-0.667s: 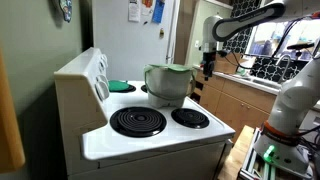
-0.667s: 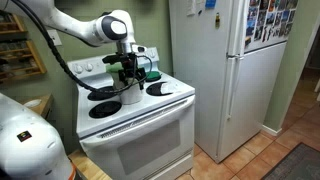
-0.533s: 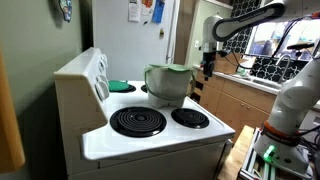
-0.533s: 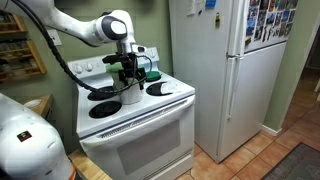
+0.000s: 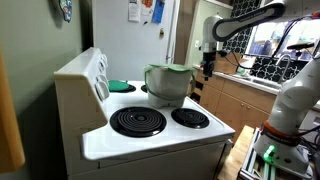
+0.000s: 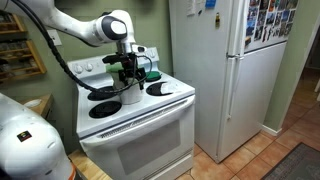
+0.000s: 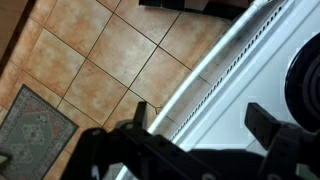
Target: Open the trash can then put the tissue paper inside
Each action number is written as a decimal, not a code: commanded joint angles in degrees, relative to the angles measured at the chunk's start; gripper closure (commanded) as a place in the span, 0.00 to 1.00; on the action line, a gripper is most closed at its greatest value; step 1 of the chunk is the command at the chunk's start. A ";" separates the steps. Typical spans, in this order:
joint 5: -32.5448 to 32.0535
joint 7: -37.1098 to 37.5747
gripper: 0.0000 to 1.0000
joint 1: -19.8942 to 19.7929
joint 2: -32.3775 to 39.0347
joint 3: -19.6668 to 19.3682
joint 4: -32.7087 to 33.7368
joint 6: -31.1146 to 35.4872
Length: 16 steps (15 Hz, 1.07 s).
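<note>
The trash can [image 5: 167, 85] stands on the white stove top between the burners, silvery-grey with a green rim; its pale green lid looks down. It also shows in an exterior view [image 6: 131, 92]. My gripper [image 5: 207, 66] hangs off the stove's front edge, beside the trash can and apart from it; in an exterior view [image 6: 128, 68] it overlaps the can. In the wrist view my gripper [image 7: 200, 122] is open and empty, over the stove's front edge and the tiled floor. I see white tissue paper on the burner beside the trash can in an exterior view.
A flat green disc [image 5: 119, 86] lies at the back of the stove [image 5: 150, 135]. Black coil burners [image 5: 137, 121] sit at the front. A white fridge [image 6: 220, 70] stands next to the stove. Wooden cabinets [image 5: 235, 100] lie beyond.
</note>
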 commanded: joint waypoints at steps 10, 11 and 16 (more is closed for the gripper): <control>10.60 -5.61 0.00 1.35 -2.75 -5.99 2.01 1.57; 13.37 -7.30 0.00 1.46 -3.29 -7.17 2.30 1.66; 26.43 -12.02 0.00 1.59 -3.10 -11.16 3.64 2.33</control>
